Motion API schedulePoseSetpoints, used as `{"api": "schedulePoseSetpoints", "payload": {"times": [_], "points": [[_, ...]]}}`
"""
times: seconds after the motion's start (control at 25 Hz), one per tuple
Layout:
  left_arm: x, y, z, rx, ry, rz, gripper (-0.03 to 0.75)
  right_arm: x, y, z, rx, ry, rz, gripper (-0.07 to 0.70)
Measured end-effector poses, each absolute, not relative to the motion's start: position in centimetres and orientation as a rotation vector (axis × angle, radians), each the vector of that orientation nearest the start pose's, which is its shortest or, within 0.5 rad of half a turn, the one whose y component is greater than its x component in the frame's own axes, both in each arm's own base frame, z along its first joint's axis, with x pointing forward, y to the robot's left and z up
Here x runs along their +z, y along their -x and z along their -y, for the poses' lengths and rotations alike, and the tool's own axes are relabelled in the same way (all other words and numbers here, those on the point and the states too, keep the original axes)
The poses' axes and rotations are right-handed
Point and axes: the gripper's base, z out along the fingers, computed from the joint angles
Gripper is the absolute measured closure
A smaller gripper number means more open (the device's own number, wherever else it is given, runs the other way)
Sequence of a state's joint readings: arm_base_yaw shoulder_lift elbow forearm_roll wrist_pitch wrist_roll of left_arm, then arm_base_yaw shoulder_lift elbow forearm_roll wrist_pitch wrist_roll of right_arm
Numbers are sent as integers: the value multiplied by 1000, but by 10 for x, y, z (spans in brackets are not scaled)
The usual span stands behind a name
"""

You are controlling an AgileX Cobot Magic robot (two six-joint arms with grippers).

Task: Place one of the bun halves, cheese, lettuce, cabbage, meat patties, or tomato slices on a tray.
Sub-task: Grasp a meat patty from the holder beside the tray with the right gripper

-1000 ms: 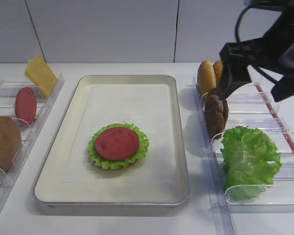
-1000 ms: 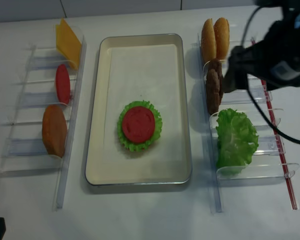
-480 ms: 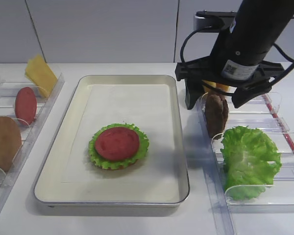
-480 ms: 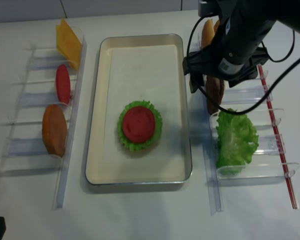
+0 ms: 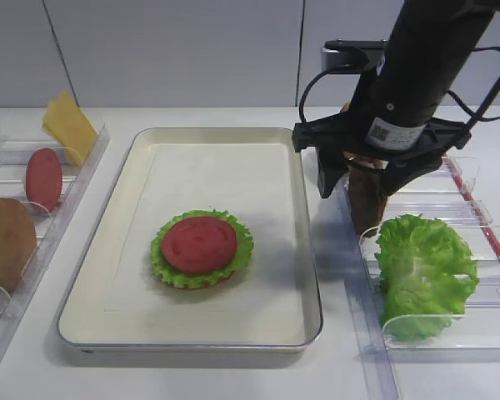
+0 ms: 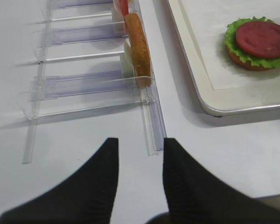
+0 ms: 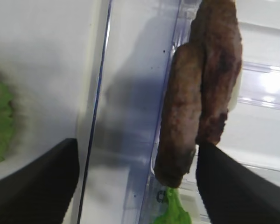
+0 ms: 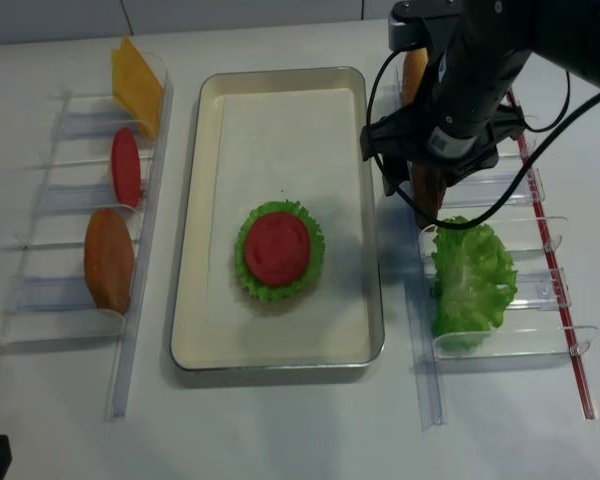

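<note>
My right gripper (image 5: 360, 178) (image 7: 137, 186) (image 8: 418, 187) is open and lowered over the two dark meat patties (image 5: 367, 198) (image 7: 182, 121) (image 8: 427, 192), which stand on edge in the right rack. One finger is outside the rack on the tray side, the other by the far patty. The tray (image 5: 217, 162) (image 8: 280, 130) holds a stack topped by lettuce and a tomato slice (image 5: 198, 244) (image 8: 277, 248). My left gripper (image 6: 140, 161) is open over bare table. No cabbage shows.
The left rack (image 5: 75, 179) holds cheese (image 5: 67, 125), a tomato slice (image 5: 43, 179) and a bun half (image 5: 7, 242) (image 6: 137, 44). Lettuce (image 5: 423, 271) fills the right rack's near slots. A bun half (image 8: 412, 70) shows behind the right arm.
The right arm has swung in from the right and come down over the patties, and its jaws have narrowed a little. Nothing on the tray or racks has moved.
</note>
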State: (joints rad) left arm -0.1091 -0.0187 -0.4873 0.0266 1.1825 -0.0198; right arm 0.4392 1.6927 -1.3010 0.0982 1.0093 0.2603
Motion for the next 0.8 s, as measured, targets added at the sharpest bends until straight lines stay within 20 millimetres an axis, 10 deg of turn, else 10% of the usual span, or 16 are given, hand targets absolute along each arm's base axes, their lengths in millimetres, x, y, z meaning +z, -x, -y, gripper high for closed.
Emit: {"api": "schedulePoseSetpoints", "payload": {"times": [0.8], "points": [[264, 12, -4, -42, -93, -2158, 477, 252, -309, -153, 238, 189, -2915, 308]]}}
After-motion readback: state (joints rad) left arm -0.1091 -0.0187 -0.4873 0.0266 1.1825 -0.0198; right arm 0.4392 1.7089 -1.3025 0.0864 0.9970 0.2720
